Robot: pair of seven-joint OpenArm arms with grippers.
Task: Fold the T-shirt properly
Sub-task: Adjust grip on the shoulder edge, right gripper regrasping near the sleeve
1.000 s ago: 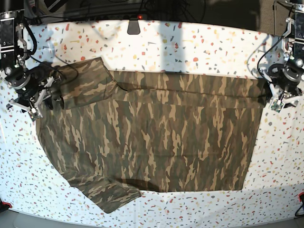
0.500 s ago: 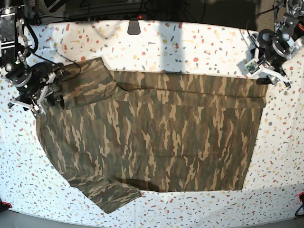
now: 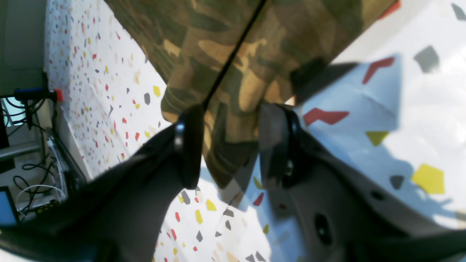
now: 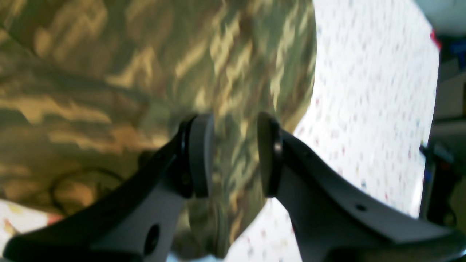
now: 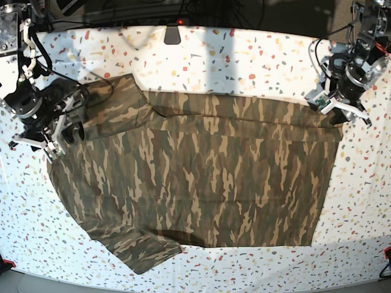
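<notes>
Lying spread flat over the middle of the speckled desk (image 5: 244, 55), the camo T-shirt (image 5: 201, 177) reaches nearly side to side. The left claw (image 3: 233, 145) has its jaws apart, straddling a shirt corner well in from the desk's back edge. The right claw (image 4: 233, 156) sits parted over the sleeve on the opposite side.

Robotics lab bench, by the look of it. White tabletop speckled with coloured terrazzo-style flecks (image 5: 244, 55), two black-and-grey robot arms mounted at its far corners, left one (image 5: 27, 91) and right one (image 5: 357, 55). Black cables (image 3: 40, 174) tangle off the table's edge beside a blue-lit screen (image 3: 6, 209).
</notes>
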